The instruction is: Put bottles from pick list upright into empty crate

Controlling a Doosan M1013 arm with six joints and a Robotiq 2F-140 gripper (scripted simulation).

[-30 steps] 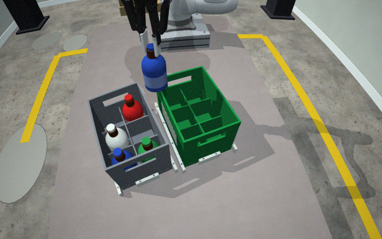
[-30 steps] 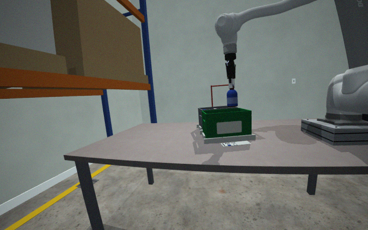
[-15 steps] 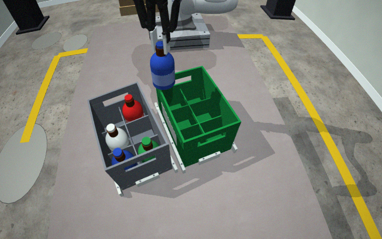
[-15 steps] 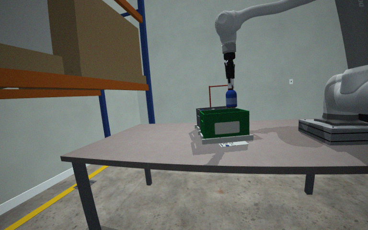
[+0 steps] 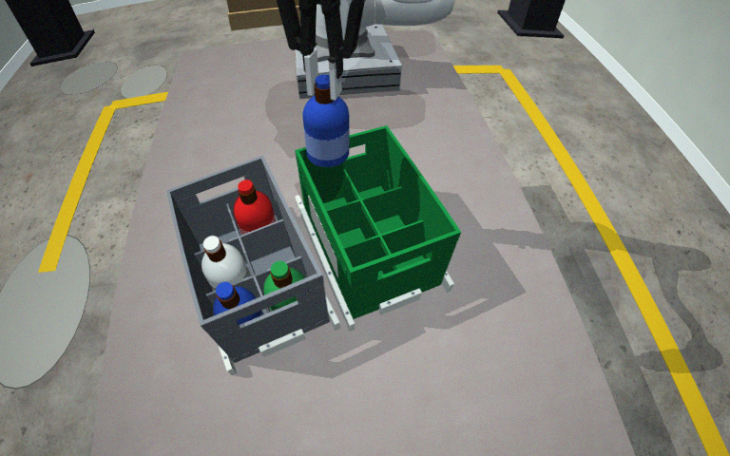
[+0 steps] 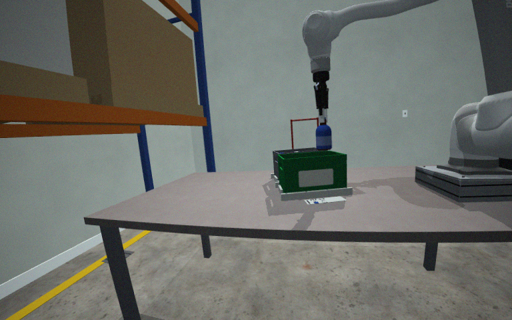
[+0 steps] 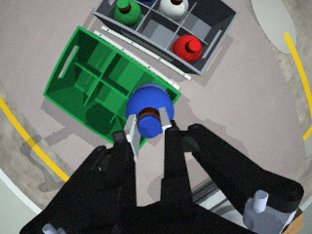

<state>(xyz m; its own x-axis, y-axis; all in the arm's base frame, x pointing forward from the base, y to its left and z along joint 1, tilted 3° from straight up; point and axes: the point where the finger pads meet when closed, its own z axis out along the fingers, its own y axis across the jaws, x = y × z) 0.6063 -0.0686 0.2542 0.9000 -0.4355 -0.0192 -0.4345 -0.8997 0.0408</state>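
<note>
My gripper (image 5: 322,80) (image 6: 323,117) (image 7: 149,121) is shut on the neck of a blue bottle (image 5: 326,126) (image 6: 323,137) (image 7: 150,99). The bottle hangs upright above the rim of the green crate (image 5: 395,290) (image 6: 287,169) (image 7: 61,107), at its robot-side end. No bottle shows in the green crate's visible compartments. The grey crate (image 5: 269,335) (image 7: 146,43) holds a red bottle (image 5: 253,209) (image 7: 185,48), a white bottle (image 5: 223,264) (image 7: 173,7), a green bottle (image 5: 285,279) (image 7: 128,16) and another blue bottle (image 5: 232,302). The pick list (image 6: 334,200) lies beside the green crate; its text is too small to read.
White rails (image 5: 395,300) (image 6: 317,194) (image 7: 141,51) line the crates on the table. The two crates stand side by side with a narrow gap. The robot base (image 5: 350,80) (image 6: 460,181) is behind them. A shelf with boxes (image 6: 151,64) stands at the left in the exterior view.
</note>
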